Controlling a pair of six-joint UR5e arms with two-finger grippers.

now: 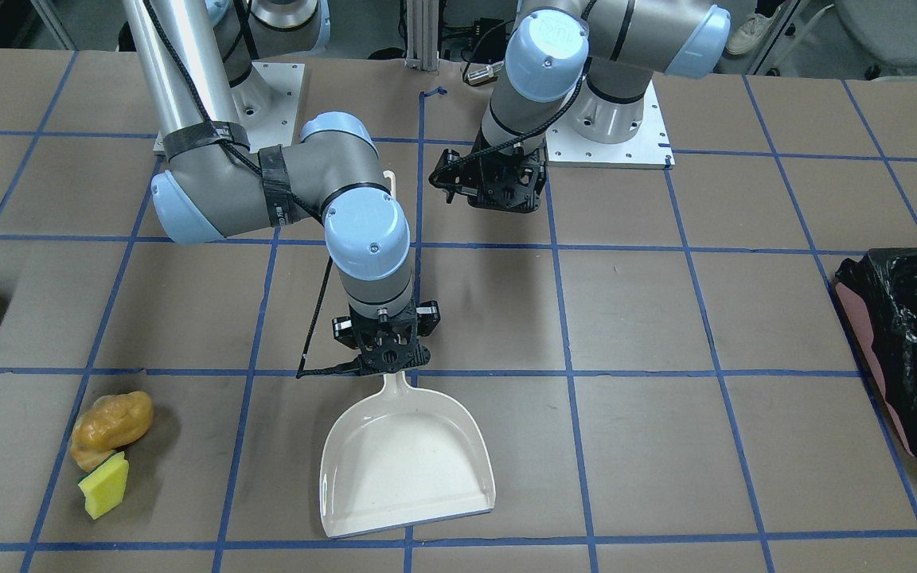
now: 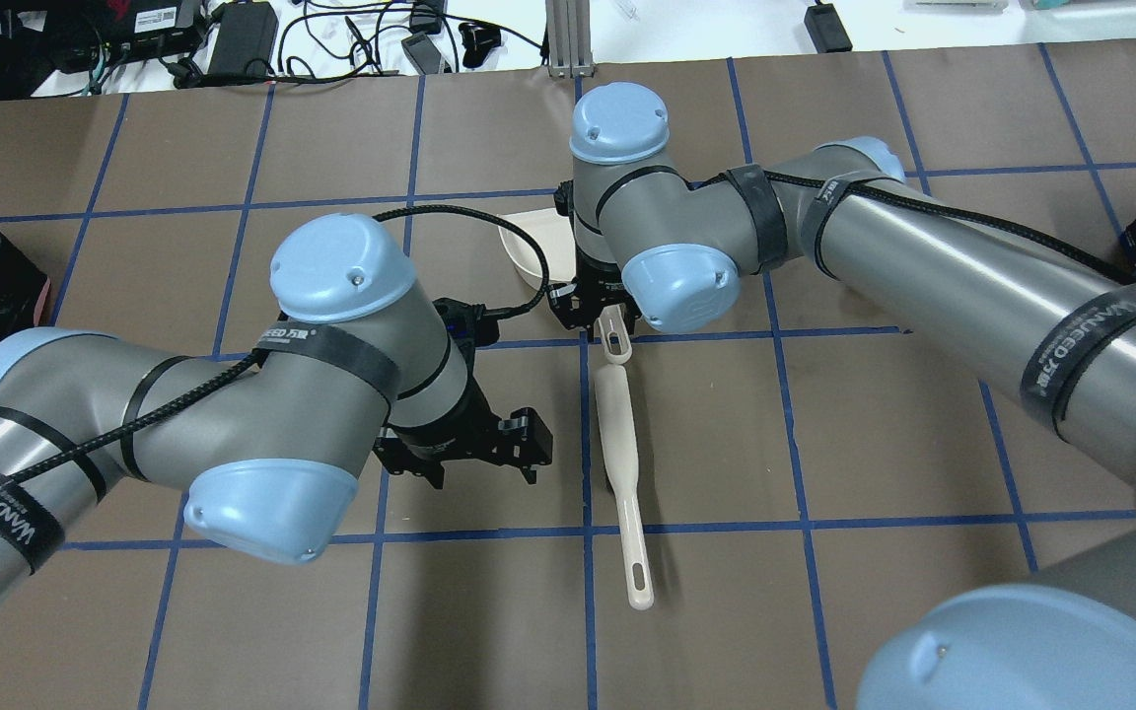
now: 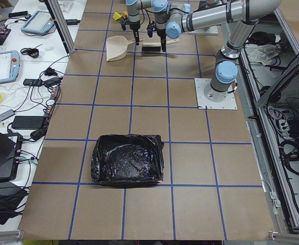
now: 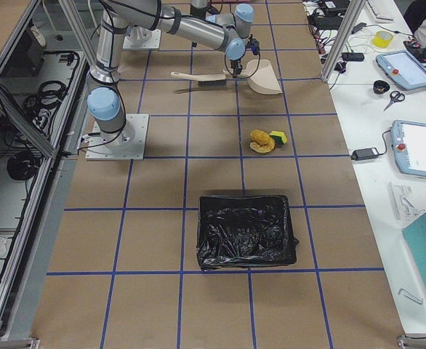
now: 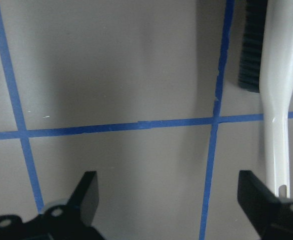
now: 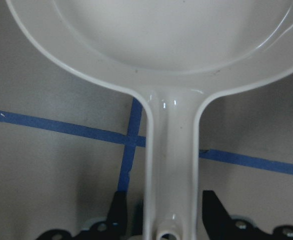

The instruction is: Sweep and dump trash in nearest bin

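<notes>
Blue-gridded table [image 1: 665, 318]: left end effector [image 5: 169, 192] spread, right end effector [image 6: 165, 212] closing around dustpan [image 1: 407, 465] handle.

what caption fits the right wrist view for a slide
right pincer closing around the handle of a white dustpan, blue-taped table below

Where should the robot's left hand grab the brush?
Probably the thin handle of the brush, away from the dark bristles. The brush lies on the table with that narrow part bare, so the open left gripper could shift over it and come straight down, a finger on each side.
</notes>
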